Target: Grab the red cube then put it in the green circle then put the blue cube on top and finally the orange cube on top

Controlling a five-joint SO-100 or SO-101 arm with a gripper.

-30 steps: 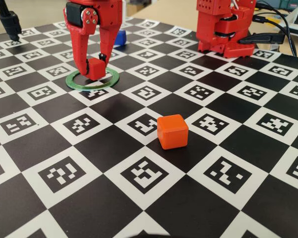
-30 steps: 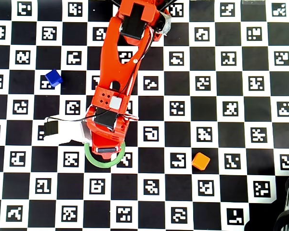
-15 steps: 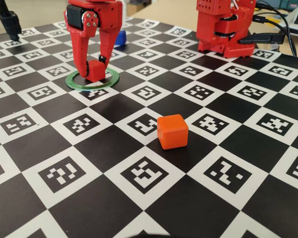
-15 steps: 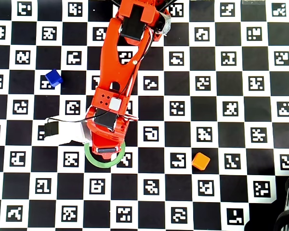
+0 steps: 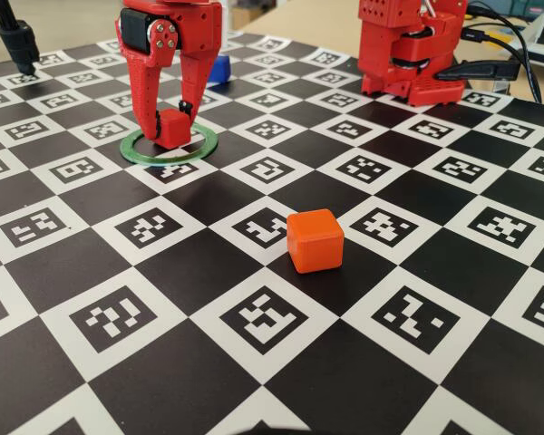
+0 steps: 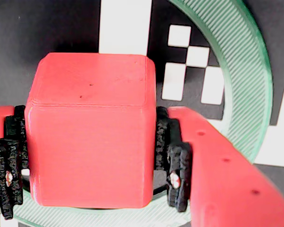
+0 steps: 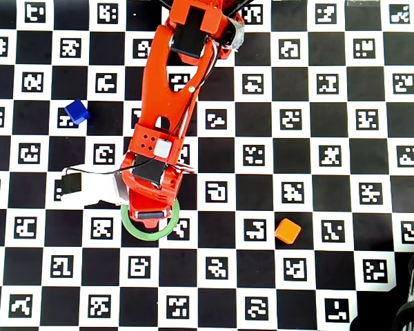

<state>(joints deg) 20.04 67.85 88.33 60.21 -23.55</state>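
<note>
The red cube is clamped by the tool inside the green circle, unreleased; the blue cube and orange cube are unstacked.

My claw is bright red with black pads. The cube in it is a duller red, the ring green. At my ten o'clock in the overhead view sits a deep-blue cube; at four o'clock an orange one. The board is black-and-white checks with coded squares.
</note>
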